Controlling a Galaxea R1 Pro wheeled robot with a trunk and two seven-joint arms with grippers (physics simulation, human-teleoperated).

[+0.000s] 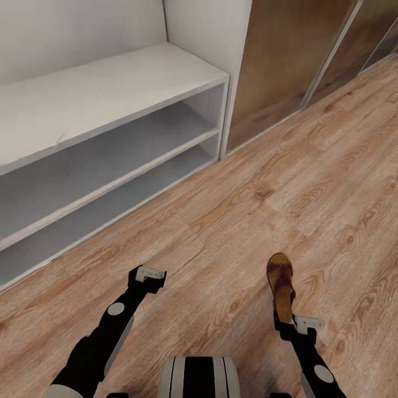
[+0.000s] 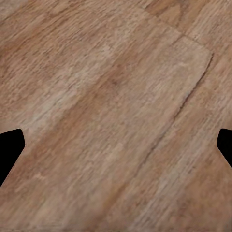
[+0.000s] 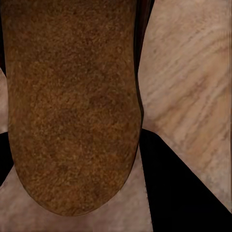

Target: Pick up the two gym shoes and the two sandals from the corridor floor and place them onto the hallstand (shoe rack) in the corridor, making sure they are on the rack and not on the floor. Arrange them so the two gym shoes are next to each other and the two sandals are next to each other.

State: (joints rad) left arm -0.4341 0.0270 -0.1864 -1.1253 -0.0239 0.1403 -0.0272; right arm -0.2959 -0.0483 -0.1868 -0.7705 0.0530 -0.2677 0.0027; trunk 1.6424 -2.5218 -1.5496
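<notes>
Two slim black arms were seen, each marked with a pale grey disc at a joint and a grey panel along the forearm. The left pincer [image 1: 148, 276] and right pincer [image 1: 298, 325] were black with light grey end blocks. A grey-and-black striped trunk [image 1: 199, 377] was shown at six o'clock.

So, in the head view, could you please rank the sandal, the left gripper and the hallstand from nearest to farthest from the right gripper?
1. sandal: held in the right gripper.
2. left gripper: across, on the left.
3. hallstand: far, upper left.
</notes>
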